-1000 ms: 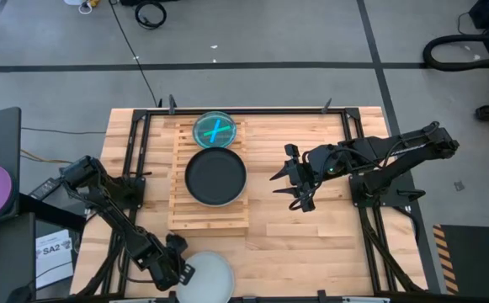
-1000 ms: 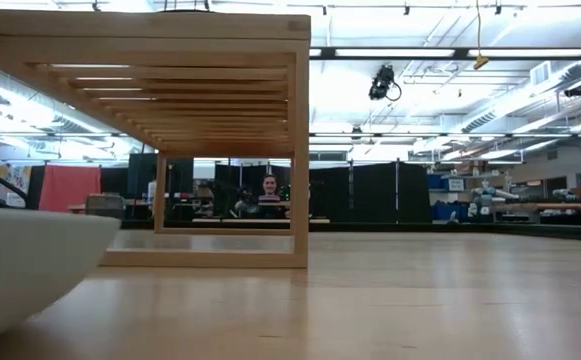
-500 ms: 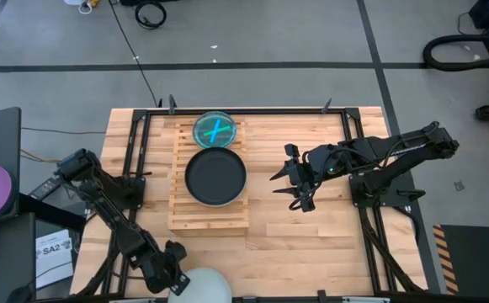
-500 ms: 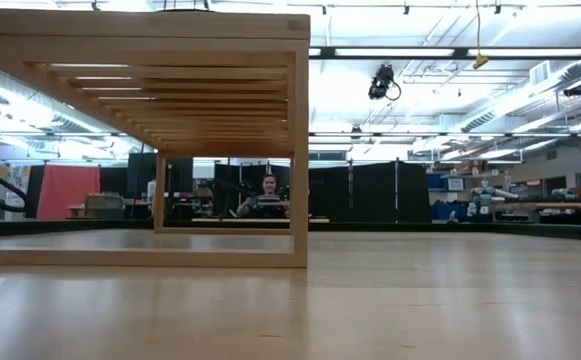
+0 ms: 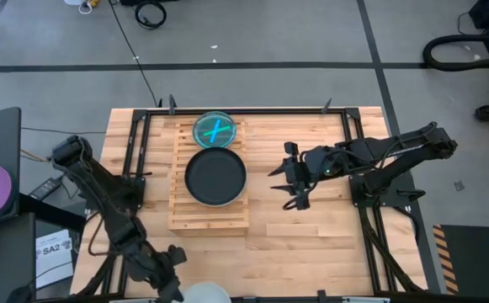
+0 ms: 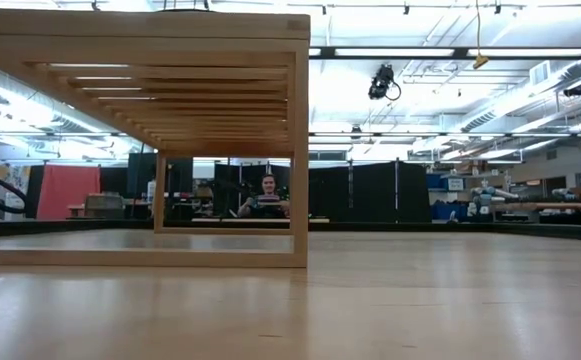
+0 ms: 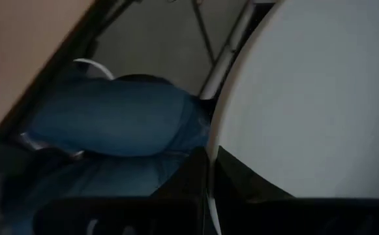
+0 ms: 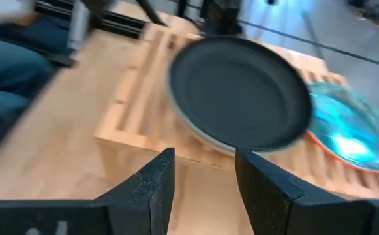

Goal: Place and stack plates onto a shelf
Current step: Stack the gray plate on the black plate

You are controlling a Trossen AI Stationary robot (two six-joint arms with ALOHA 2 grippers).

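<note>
Gripping a whitish plate (image 7: 319,98) by its rim, the left gripper (image 5: 175,284) sits at the near edge of the worktop (image 5: 311,227), its fingers (image 7: 196,173) pressed onto the rim on both sides; the high view shows only a sliver of that plate at the frame's bottom edge, overhanging the worktop. Beyond the rim, the left wrist view shows a person's blue-clad legs (image 7: 111,124) close below. Farther in, the shelf (image 5: 209,220) stands left of centre, carrying a dark round plate (image 5: 215,176) and, touching it at the far end, a small blue-and-orange translucent plate (image 5: 216,130); the dark plate appears to rest on a paler one beneath. The right gripper (image 5: 293,178) hovers just right of the shelf, fingers (image 8: 151,186) spread and empty, pointed at the dark plate. Risks, as judged: an edge-only pinch on a wide plate could let it pivot or slip, dropping it off the worktop toward the person; a low carry could catch the shelf's side; a tilted release could knock the small plate off.
</note>
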